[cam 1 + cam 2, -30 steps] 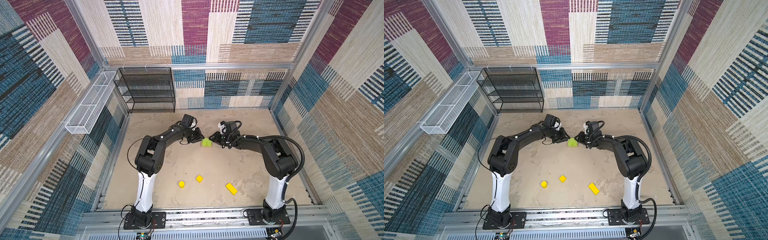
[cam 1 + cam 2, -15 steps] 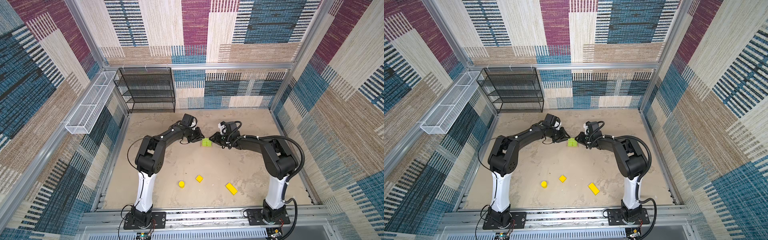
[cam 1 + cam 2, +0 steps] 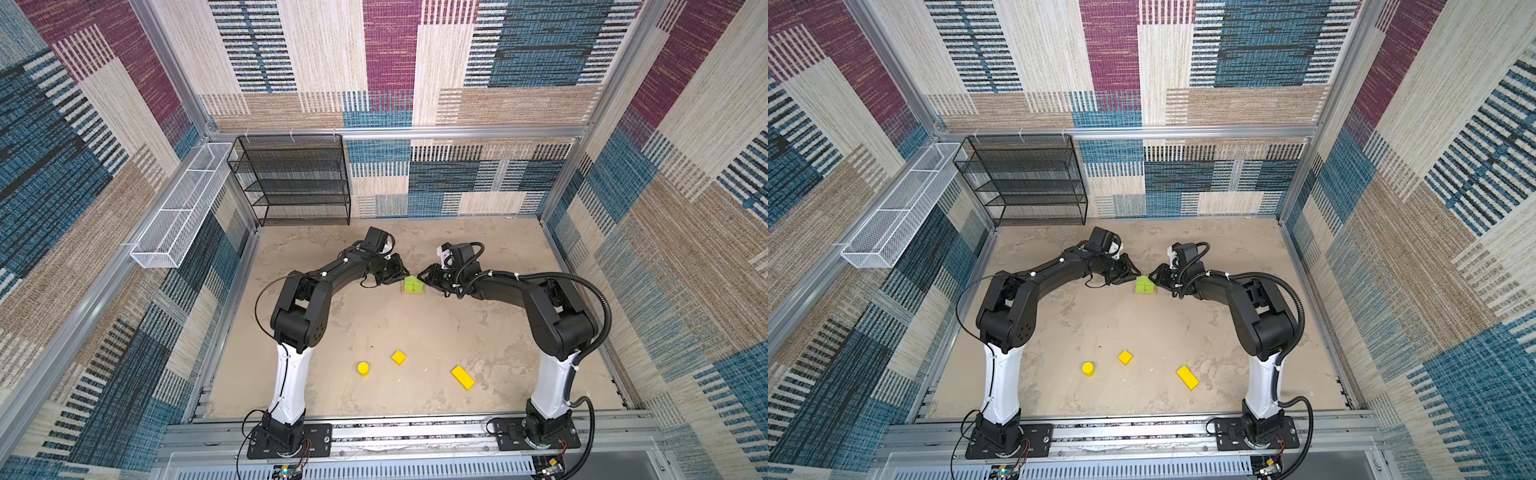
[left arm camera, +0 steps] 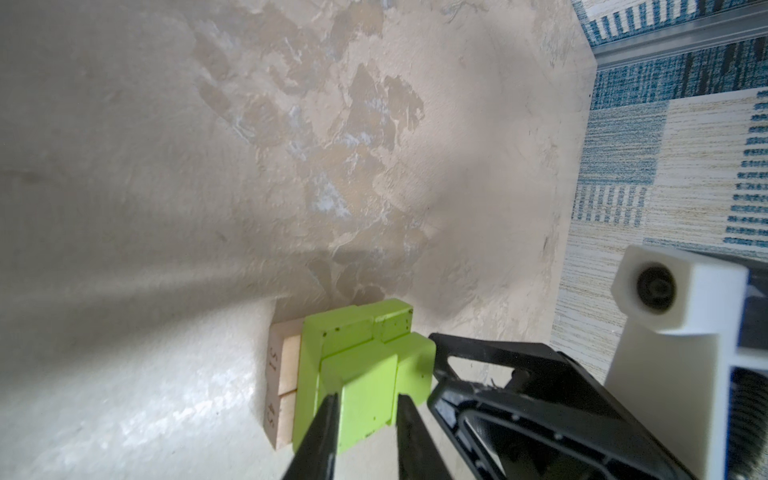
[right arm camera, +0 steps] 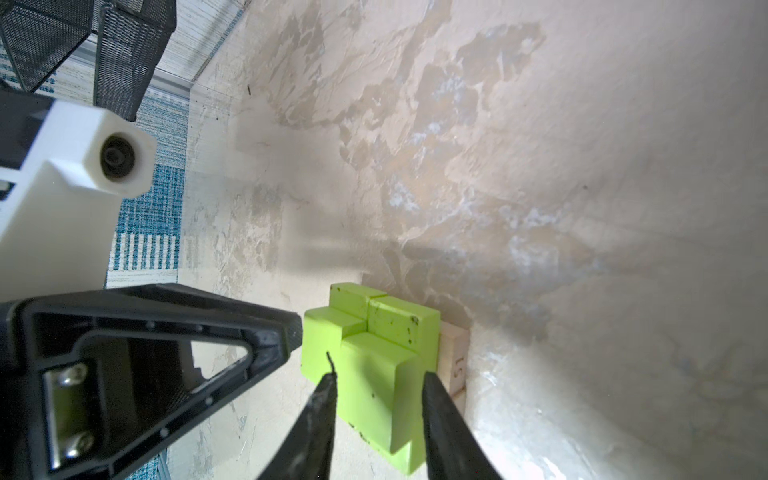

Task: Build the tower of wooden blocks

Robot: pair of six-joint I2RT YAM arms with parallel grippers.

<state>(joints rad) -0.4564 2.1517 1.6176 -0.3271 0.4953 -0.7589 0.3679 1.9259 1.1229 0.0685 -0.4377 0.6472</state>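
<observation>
The tower (image 3: 413,286) (image 3: 1144,285) stands at mid-floor between both arms: tan planks (image 4: 286,365) (image 5: 455,353) lowest, lime-green wood blocks above. My left gripper (image 3: 401,277) (image 4: 368,399) is shut on a lime-green cube-like block (image 4: 361,390) on the top layer. My right gripper (image 3: 424,279) (image 5: 379,376) straddles the neighbouring lime-green block (image 5: 374,374), jaws slightly apart from its sides. Near the front lie a yellow cylinder (image 3: 363,368), a yellow cube (image 3: 398,357) and a yellow bar (image 3: 463,377).
A black mesh shelf (image 3: 297,183) stands against the back wall at left. A white wire basket (image 3: 183,208) hangs on the left wall. The two grippers' tips nearly meet over the tower.
My right gripper's jaws have spread a little round their green block. Both arms and the tower stay where they were.
</observation>
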